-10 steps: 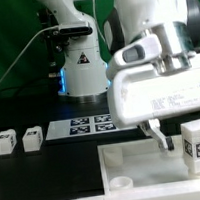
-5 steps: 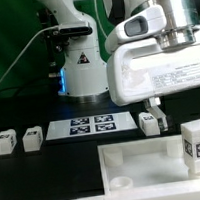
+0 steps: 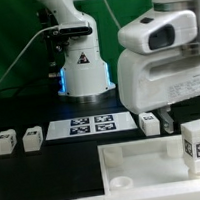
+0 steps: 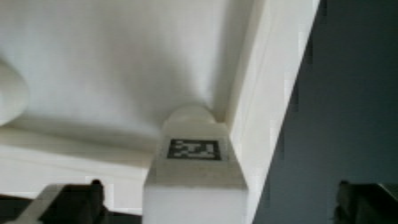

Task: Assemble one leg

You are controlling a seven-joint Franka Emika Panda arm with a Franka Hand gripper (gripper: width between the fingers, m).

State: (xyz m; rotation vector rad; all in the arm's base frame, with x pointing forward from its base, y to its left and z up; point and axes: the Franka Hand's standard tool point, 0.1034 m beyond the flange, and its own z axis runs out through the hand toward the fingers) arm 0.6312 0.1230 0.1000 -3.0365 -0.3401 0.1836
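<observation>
One leg [image 3: 198,142], a small white block with a marker tag, stands upright at the corner of the large white panel [image 3: 145,161] at the exterior view's right. My gripper [image 3: 190,117] hangs just above it, open and empty. In the wrist view the leg [image 4: 196,165] stands between my two spread dark fingertips [image 4: 71,203], touching neither, but nearer the left one. Three more legs lie on the black table: two at the exterior view's left [image 3: 5,142] [image 3: 32,139] and one by the panel's far edge [image 3: 149,124].
The marker board [image 3: 91,124] lies flat behind the panel. The arm's white base [image 3: 82,65] stands behind it, with a cable running to the exterior view's left. A round socket [image 3: 120,183] shows in the panel's near corner.
My gripper has risen and shifted to the exterior view's right, uncovering the leg by the panel's far edge. The upright leg on the panel has not moved.
</observation>
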